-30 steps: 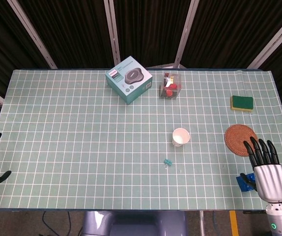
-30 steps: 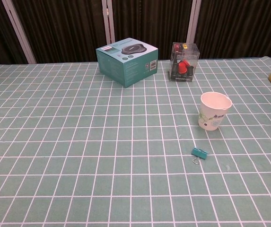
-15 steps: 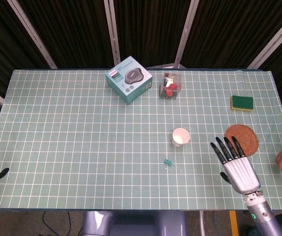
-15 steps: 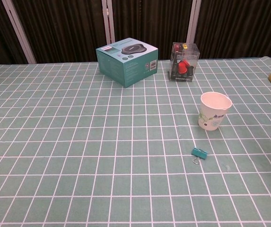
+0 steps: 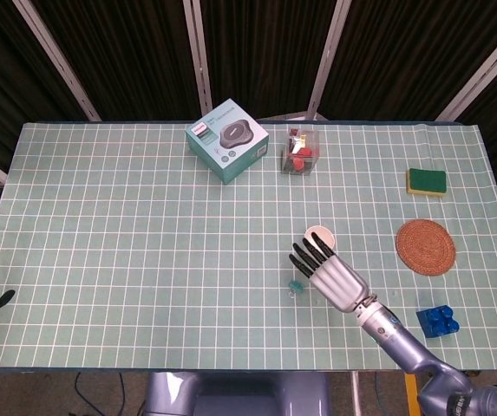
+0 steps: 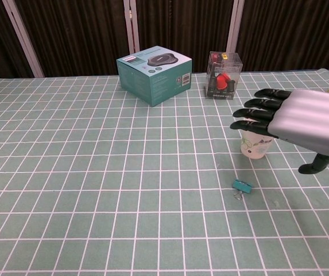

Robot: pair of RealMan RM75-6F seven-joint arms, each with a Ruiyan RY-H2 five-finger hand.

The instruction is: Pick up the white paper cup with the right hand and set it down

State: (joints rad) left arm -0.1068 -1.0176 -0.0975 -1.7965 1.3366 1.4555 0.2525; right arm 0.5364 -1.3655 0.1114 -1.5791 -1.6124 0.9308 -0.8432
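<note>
Above the paper cup (image 5: 319,236), our right hand (image 5: 333,275) hovers.
Fingers (image 6: 257,112) spread, grasping nothing; we see a clip (image 6: 242,186) nearby.

**Table and what lies on it**

The table (image 5: 101,260) is covered by a green cloth with a white grid. At the back stand a teal box (image 5: 226,139) and, just right of it, a clear case (image 5: 300,152) holding red pieces. On the right edge lies a sponge (image 5: 427,182), nearer the front a round woven coaster (image 5: 426,247), then a blue brick (image 5: 437,321). Mid-table stands the white cup (image 6: 253,146), with a small teal clip (image 6: 242,186) near it toward the front
</note>
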